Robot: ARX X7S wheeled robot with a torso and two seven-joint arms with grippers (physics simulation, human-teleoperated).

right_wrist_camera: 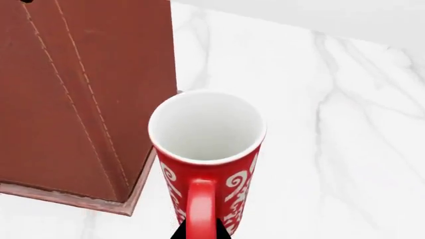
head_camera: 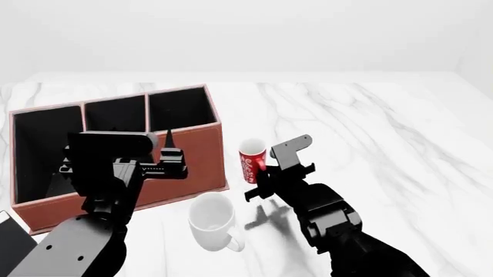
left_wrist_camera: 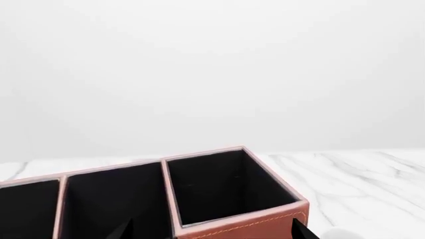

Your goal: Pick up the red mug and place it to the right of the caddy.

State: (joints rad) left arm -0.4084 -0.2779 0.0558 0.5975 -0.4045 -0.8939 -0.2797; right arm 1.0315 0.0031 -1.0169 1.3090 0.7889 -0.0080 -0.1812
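Observation:
The red mug (head_camera: 252, 160), slim with white lettering and a white inside, stands upright just right of the caddy's (head_camera: 196, 153) near right corner. In the right wrist view the mug (right_wrist_camera: 206, 149) fills the centre, its red handle facing the camera. My right gripper (right_wrist_camera: 199, 234) has its black fingertips pressed on either side of the handle; it also shows in the head view (head_camera: 264, 173). My left gripper (left_wrist_camera: 212, 234) is open and empty, its fingertips wide apart over the caddy's (left_wrist_camera: 232, 221) front wall; the head view (head_camera: 165, 156) shows it there too.
A larger white footed mug (head_camera: 212, 220) stands in front of the caddy, close to my right arm. A black book (head_camera: 11, 238) lies at the lower left. White marble tabletop (head_camera: 370, 133) stretches to the right of the red mug.

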